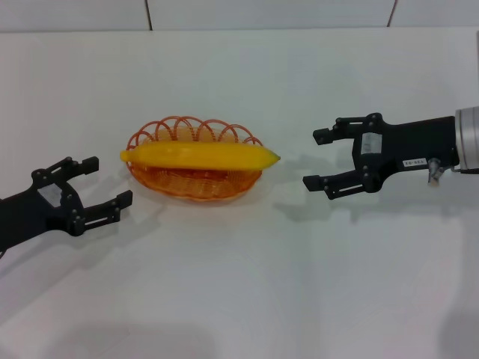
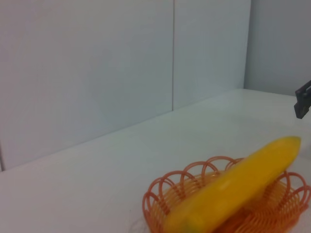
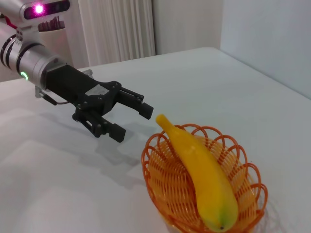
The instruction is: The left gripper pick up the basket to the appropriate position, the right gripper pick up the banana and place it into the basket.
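Banana (image 1: 200,155) lies across basket (image 1: 196,182) rims, long axis left-right, green tip toward right gripper (image 1: 320,159). Both grippers spread wide, empty, w/ bare table (image 1: 247,284) gaps either side; left gripper (image 1: 106,182) just off basket's left edge.

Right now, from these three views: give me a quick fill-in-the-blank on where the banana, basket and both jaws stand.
1. The banana lies across the ____.
2. The left gripper has its jaws ____, clear of the rim.
3. The right gripper holds ____, its jaws spread beside the banana's green tip.
4. Everything rests on a ____ table.

Missing words: basket; open; nothing; white
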`<state>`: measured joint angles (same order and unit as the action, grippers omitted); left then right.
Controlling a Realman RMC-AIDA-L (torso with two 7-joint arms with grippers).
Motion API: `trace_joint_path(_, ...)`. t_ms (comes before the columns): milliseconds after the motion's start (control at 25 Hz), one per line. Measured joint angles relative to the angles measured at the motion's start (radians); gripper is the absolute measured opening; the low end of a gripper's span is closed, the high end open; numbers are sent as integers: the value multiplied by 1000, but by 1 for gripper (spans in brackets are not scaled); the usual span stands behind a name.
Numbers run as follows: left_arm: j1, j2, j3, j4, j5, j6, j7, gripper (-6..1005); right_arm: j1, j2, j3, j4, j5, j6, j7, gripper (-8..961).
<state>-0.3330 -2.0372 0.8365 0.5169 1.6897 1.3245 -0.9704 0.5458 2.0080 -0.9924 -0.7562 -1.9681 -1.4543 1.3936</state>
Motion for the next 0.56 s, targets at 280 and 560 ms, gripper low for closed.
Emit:
trace_joint_path(280,0,-1,7,0,1,-13,-8,892,-1,0,0,0,2,0,4,880)
trace_joint_path(560,0,-1,7,0,1,-15,-8,892,-1,0,0,0,3,0,4,880)
